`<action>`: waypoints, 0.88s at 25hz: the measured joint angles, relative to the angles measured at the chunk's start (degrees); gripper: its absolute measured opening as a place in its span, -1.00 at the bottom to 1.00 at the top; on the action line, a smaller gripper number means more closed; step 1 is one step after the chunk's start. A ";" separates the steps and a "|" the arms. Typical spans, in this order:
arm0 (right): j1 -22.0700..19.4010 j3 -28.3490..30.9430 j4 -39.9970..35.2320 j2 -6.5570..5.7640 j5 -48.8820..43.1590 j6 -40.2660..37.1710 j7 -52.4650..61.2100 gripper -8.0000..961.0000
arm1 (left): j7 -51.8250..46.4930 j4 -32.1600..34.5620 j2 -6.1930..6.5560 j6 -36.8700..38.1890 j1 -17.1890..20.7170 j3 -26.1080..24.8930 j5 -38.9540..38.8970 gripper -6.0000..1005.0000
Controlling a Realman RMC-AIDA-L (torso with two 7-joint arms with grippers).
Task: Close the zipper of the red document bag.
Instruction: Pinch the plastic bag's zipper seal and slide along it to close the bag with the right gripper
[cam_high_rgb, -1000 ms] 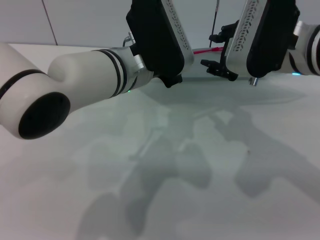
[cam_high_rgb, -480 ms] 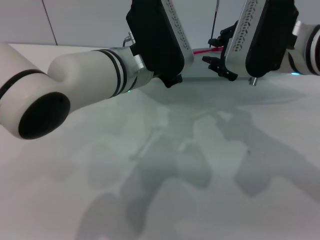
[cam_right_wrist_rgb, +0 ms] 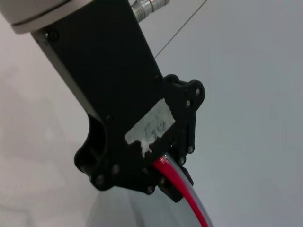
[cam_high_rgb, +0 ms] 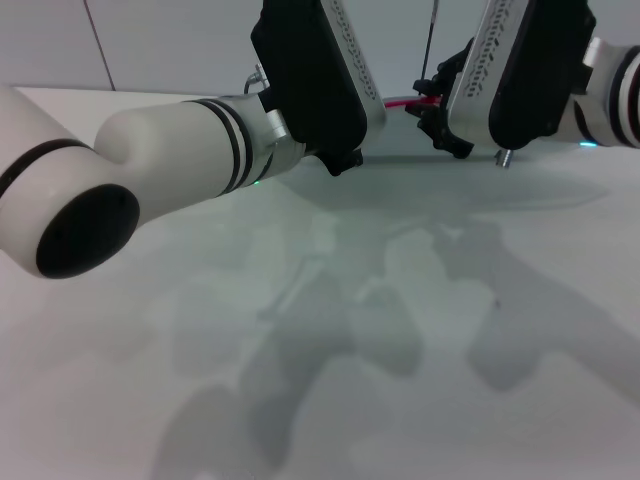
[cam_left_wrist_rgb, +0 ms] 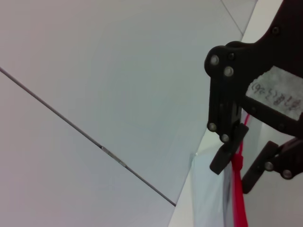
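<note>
The red document bag (cam_high_rgb: 440, 175) hangs as a pale translucent sheet between my two grippers at the back of the table. Its zipper (cam_high_rgb: 403, 102) shows as a thin red strip running between them. The right wrist view shows my left gripper (cam_right_wrist_rgb: 168, 174) shut on the zipper (cam_right_wrist_rgb: 188, 197) at the bag's (cam_right_wrist_rgb: 142, 208) edge. In the head view only that gripper's black housing (cam_high_rgb: 310, 80) shows. My right gripper (cam_high_rgb: 434, 110) sits a little to the right. The left wrist view shows the right gripper (cam_left_wrist_rgb: 236, 163) closing around the zipper (cam_left_wrist_rgb: 242, 203).
The white table (cam_high_rgb: 400, 380) stretches toward me, crossed by the arms' shadows. My bulky white left arm (cam_high_rgb: 150, 170) spans the left side of the head view. A pale wall (cam_left_wrist_rgb: 118, 85) stands behind the table.
My right gripper has closed partway around the red strip. The left arm and its gripper have stayed put.
</note>
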 joint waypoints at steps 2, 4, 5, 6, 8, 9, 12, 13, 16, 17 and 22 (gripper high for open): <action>0.21 -0.01 0.33 0.00 0.00 0.43 0.47 -0.57 | 0.00 -0.07 0.00 0.00 0.00 0.01 0.00 -0.88; 0.60 -0.03 0.99 -0.02 0.00 0.68 0.98 -0.59 | 0.00 -0.11 0.00 0.00 0.00 0.06 0.00 -0.88; 0.84 -0.03 1.33 -0.03 0.00 0.72 1.27 -0.59 | 0.00 -0.12 0.00 0.00 0.00 0.08 0.00 -0.88; 1.05 -0.03 1.64 -0.06 -0.02 0.72 1.43 -0.60 | 0.00 -0.12 0.00 0.00 0.00 0.08 0.00 -0.88; 1.26 -0.03 2.02 -0.07 -0.04 0.73 1.50 -0.61 | 0.00 -0.13 0.00 0.00 0.00 0.09 0.00 -0.88; 1.33 -0.03 2.11 -0.08 -0.06 0.73 1.51 -0.61 | 0.00 -0.14 0.00 0.00 0.00 0.09 0.00 -0.88; 1.41 -0.03 2.15 -0.09 -0.08 0.70 1.52 -0.64 | 0.00 -0.14 0.00 0.00 0.00 0.09 0.00 -0.88; 1.43 -0.03 2.15 -0.09 -0.09 0.67 1.53 -0.65 | 0.00 -0.14 0.00 0.00 0.00 0.09 0.00 -0.88; 1.43 -0.03 2.18 -0.09 -0.09 0.58 1.55 -0.69 | 0.00 -0.15 0.00 0.00 0.00 0.09 0.00 -0.88; 1.43 -0.03 2.18 -0.09 -0.09 0.58 1.55 -0.70 | 0.00 -0.14 0.00 0.00 0.00 0.09 0.00 -0.88; 1.44 -0.03 2.19 -0.09 -0.09 0.37 1.56 -0.75 | 0.00 -0.14 0.00 0.00 0.00 0.09 0.05 -0.88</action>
